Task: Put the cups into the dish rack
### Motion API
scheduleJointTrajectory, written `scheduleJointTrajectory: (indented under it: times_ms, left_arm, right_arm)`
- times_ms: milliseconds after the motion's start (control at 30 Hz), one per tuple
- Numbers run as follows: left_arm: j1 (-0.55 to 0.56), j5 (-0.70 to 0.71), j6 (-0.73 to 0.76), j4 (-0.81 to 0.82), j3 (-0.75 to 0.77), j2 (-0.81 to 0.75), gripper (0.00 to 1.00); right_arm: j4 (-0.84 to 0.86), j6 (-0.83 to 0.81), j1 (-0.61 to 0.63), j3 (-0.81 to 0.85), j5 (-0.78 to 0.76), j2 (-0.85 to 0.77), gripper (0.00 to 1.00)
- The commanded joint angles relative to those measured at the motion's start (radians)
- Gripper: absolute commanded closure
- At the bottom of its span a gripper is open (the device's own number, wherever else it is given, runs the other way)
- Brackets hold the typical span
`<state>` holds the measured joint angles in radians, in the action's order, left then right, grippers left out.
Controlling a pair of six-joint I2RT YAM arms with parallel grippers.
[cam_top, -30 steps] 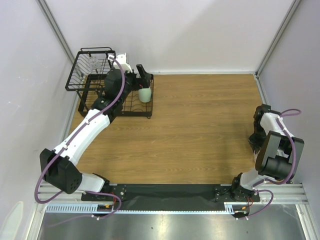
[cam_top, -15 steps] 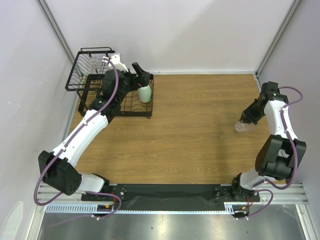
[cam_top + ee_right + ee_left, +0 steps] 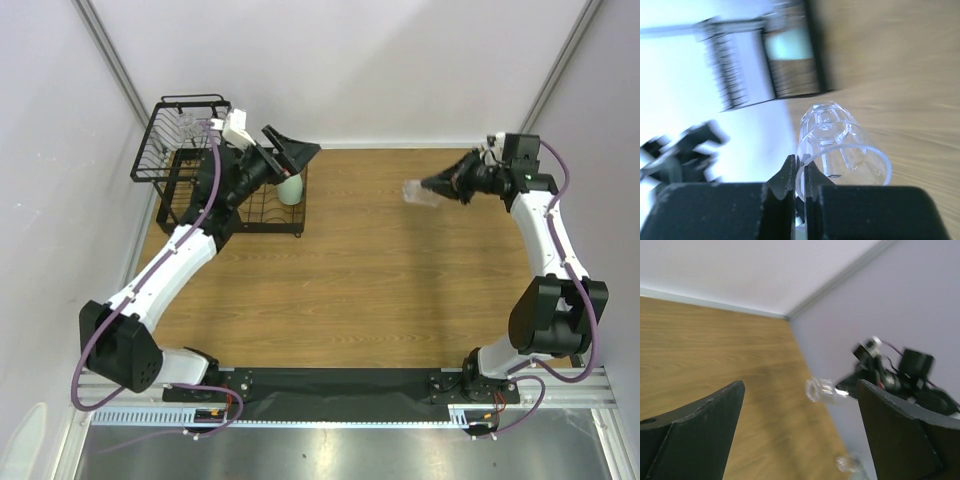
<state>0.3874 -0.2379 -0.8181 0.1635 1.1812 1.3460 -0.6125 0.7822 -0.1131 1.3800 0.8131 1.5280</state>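
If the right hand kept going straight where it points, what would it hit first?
Likely the dish rack, near the mint-green tumbler standing in its low tray. The right hand, gripping a clear cup, points that way across the table. The open left hand hovers nearby; heights are unclear.

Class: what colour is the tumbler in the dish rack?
Tumbler: pale mint green, clearest in top external.

Robot test cell, laboratory type: brown wood-grain tabletop point(image 3: 400, 260) enclosed on three sides by plain lilac wall panels point(image 3: 380, 70) between grey metal posts point(image 3: 110, 60); silver extrusion mounting rail point(image 3: 590, 378) along its near edge.
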Motion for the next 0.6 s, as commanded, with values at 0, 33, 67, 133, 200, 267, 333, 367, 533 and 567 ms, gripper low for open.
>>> scheduleJointTrajectory:
  times_ms: [0,33,67,133,200,267,333,367,533,567]
  left_arm:
    - [0.043,-0.175,-0.189,0.28,-0.035,0.019,0.0]
    - [0.054,-0.175,-0.213,0.294,-0.034,0.025,0.0]
    - [0.065,-0.17,-0.234,0.298,-0.019,0.036,0.0]
    - [0.094,-0.14,-0.294,0.306,0.001,0.047,0.0]
    - [0.117,-0.094,-0.352,0.298,0.031,0.056,0.0]
    - [0.131,-0.052,-0.389,0.315,0.037,0.053,0.0]
    - [0.159,0.021,-0.43,0.379,0.023,0.036,0.0]
    - [0.166,0.041,-0.44,0.401,0.006,0.033,0.0]
    - [0.223,0.11,-0.405,0.523,-0.04,0.022,0.0]
    - [0.241,0.12,-0.397,0.547,-0.049,0.019,0.0]
  right_arm:
    - [0.277,0.239,0.027,0.103,0.196,-0.037,1.0]
    - [0.314,0.277,0.038,0.131,0.202,-0.038,1.0]
    - [0.347,0.308,0.046,0.148,0.211,-0.039,1.0]
    - [0.417,0.388,0.064,0.215,0.21,-0.02,1.0]
    - [0.495,0.47,0.076,0.247,0.201,-0.009,1.0]
    - [0.549,0.523,0.096,0.267,0.19,0.006,1.0]
    - [0.643,0.619,0.11,0.261,0.184,0.011,1.0]
    - [0.701,0.665,0.14,0.223,0.178,0.009,1.0]
    - [0.999,0.893,0.22,0.169,0.14,0.023,1.0]
    - [1.017,0.911,0.234,0.169,0.135,0.035,1.0]
